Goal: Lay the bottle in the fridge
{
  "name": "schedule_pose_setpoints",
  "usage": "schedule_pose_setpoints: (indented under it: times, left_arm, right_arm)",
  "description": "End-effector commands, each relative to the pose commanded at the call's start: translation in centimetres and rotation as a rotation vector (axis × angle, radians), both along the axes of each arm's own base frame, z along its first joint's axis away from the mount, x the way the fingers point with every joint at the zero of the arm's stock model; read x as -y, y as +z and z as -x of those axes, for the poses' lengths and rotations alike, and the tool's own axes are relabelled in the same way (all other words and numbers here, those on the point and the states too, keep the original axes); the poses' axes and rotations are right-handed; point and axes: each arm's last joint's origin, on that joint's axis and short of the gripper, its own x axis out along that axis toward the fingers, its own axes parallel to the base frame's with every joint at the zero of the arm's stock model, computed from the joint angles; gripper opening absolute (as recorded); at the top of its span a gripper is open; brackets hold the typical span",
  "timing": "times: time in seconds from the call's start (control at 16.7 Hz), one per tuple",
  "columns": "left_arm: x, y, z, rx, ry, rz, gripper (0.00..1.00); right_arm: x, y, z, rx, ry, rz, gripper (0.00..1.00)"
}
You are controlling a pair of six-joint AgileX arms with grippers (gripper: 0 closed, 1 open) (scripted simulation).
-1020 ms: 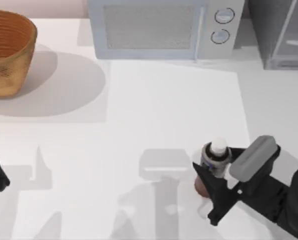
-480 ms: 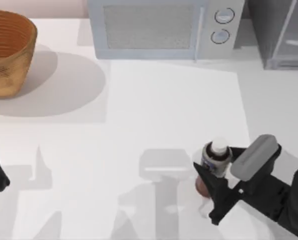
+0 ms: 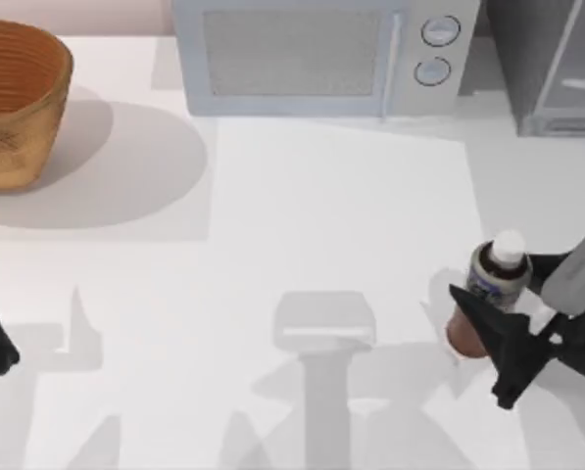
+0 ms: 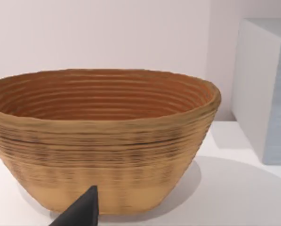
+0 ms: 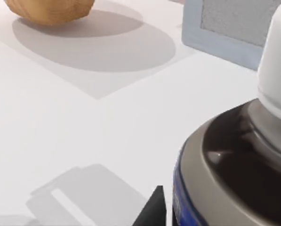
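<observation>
Bottle (image 3: 495,284) is clamped upright in the right gripper (image 3: 498,323), well short of the fridge (image 3: 552,69). Pickup appears done; carrying and laying inside remain. Left gripper's (image 4: 79,214) state: empty.

Bare table (image 3: 351,196) betw. bottle (image 3: 490,286) & fridge (image 3: 557,59); microwave (image 3: 321,54) probably clear.
</observation>
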Motion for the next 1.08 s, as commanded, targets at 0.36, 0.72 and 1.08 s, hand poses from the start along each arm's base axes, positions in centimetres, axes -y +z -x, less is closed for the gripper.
schedule_pose_setpoints:
  times: [0.36,0.72,1.08]
  left_arm:
    - [0.0,0.0,0.0,0.000,0.000,0.000,1.00]
    - [0.0,0.0,0.0,0.000,0.000,0.000,1.00]
    - [0.0,0.0,0.0,0.000,0.000,0.000,1.00]
  right_arm:
    - [4.0,1.3,1.0,-0.002,-0.009,-0.001,0.01]
    - [4.1,1.3,1.1,-0.008,-0.008,-0.004,0.01]
    - [5.2,1.4,2.5,-0.067,-0.183,0.002,0.01]
